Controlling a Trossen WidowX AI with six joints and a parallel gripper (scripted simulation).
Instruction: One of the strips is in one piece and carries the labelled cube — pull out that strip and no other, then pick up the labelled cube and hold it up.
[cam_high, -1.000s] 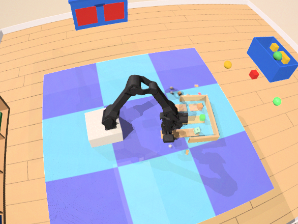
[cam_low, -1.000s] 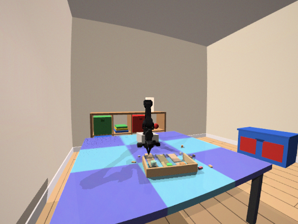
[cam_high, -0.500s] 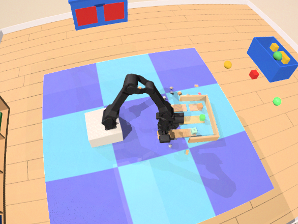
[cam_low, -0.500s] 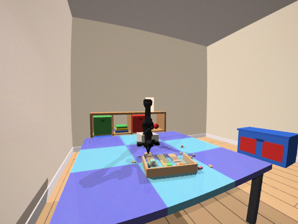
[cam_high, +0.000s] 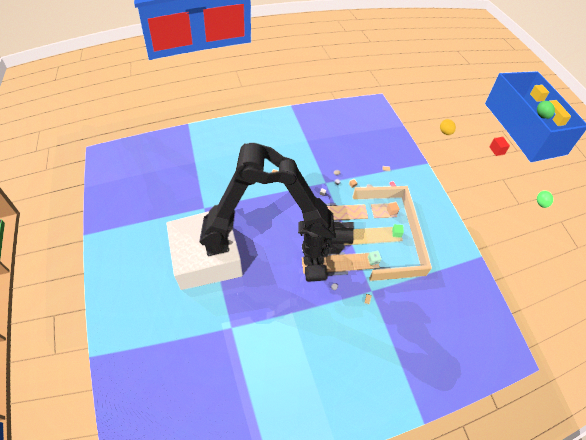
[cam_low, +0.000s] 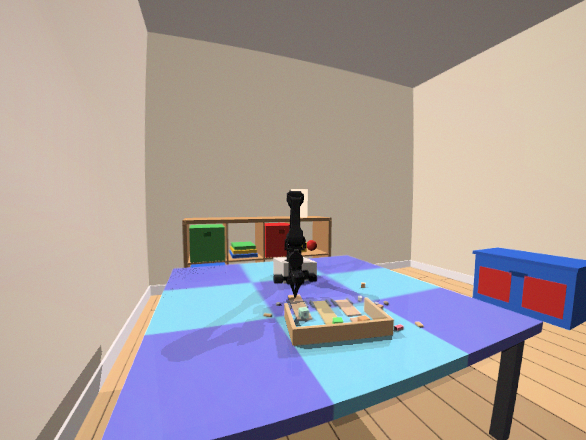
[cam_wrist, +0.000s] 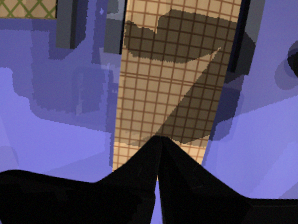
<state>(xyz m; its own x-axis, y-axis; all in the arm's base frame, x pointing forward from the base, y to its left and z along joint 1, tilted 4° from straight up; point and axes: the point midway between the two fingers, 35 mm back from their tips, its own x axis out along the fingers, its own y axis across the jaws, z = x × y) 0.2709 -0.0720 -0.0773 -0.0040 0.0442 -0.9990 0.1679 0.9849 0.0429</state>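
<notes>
The grid-patterned strip (cam_high: 350, 262) (cam_low: 298, 309) (cam_wrist: 150, 100) sticks out from between its grey rails towards the arm's base. A pale green cube (cam_high: 374, 257) (cam_low: 303, 313) with a dark mark on top sits on its far end. My gripper (cam_low: 295, 296) (cam_wrist: 159, 142) is shut and empty, its tips low over this strip close to its near end; contact is unclear. The middle strip (cam_high: 375, 235) (cam_low: 324, 311), with green lattice lines (cam_wrist: 27, 9), has a bright green cube (cam_high: 398, 230) (cam_low: 337, 320) at its far end. The zigzag strip (cam_high: 350, 212) shows a gap before its far piece (cam_high: 381, 210), beside an orange block (cam_high: 393, 208).
A low wooden wall (cam_high: 416, 227) (cam_low: 342, 333) encloses the strips' far ends on three sides. Grey rails (cam_wrist: 66, 25) (cam_wrist: 245, 40) stand beside the strips. Small loose pieces lie around, including a grey one (cam_high: 334, 286) and a tan one (cam_high: 367, 298) on the grid strip's outer side.
</notes>
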